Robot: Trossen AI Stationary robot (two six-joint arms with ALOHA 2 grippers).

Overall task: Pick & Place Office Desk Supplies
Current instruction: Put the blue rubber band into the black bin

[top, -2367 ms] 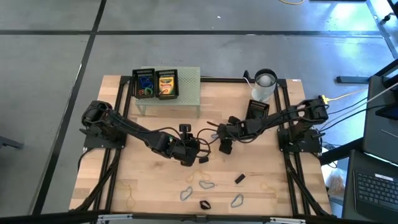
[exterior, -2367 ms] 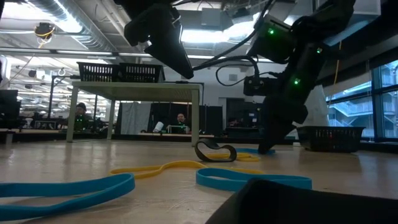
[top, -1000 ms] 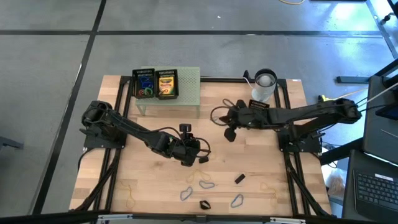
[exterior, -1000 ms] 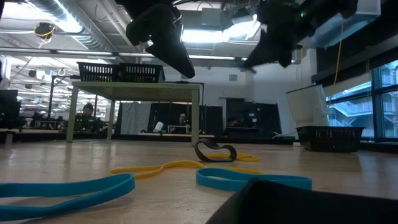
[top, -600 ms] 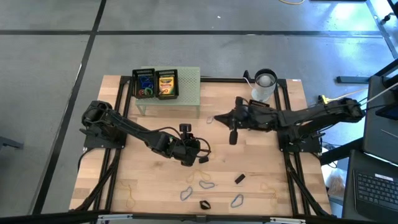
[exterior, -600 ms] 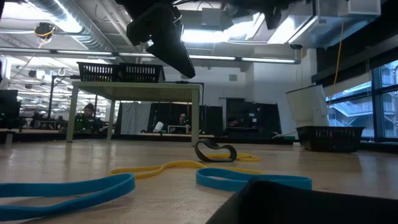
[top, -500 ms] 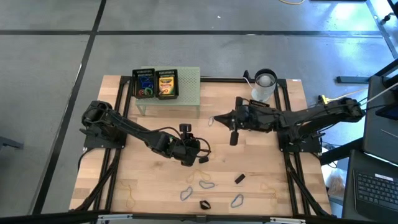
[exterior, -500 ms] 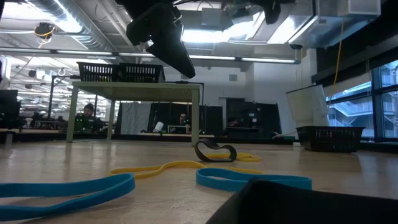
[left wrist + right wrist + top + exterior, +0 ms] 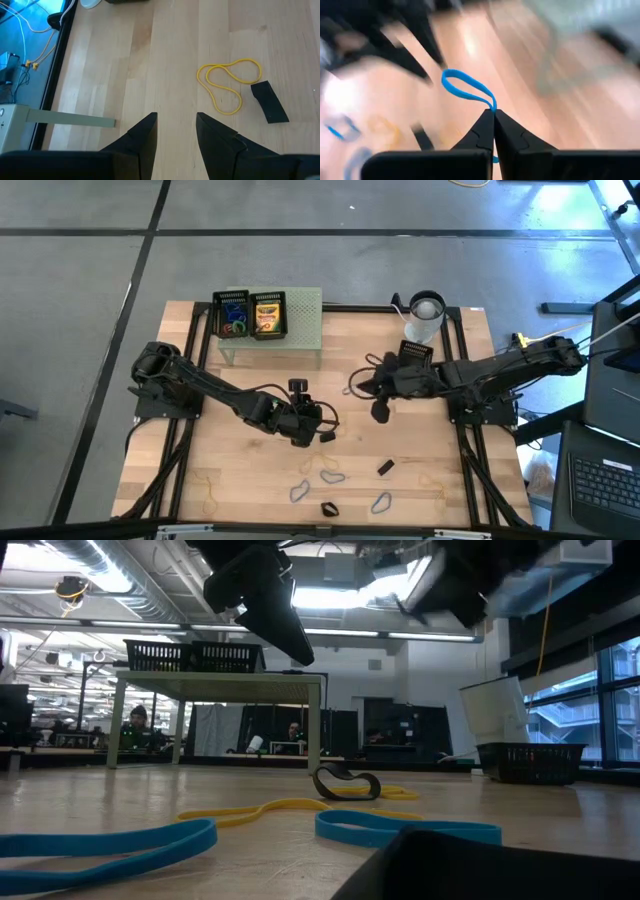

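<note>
Above the middle of the desk (image 9: pixel 250 470), the right gripper (image 9: pixel 493 116) has its jaws pinched on a blue loop (image 9: pixel 466 87), having risen off the wood within the last seconds. That lift suggests one more supply is in transit to storage. The left gripper (image 9: pixel 175 131) still hovers low, jaws narrowly apart and empty, near a yellow rubber band (image 9: pixel 227 84) and a black clip (image 9: pixel 269 101). On the pale green stand (image 9: pixel 302 320), one black basket (image 9: pixel 231 314) holds coloured loops, the next a crayon box (image 9: pixel 266 315). A third basket (image 9: pixel 414 353) sits beside the white cup (image 9: pixel 425 311).
</note>
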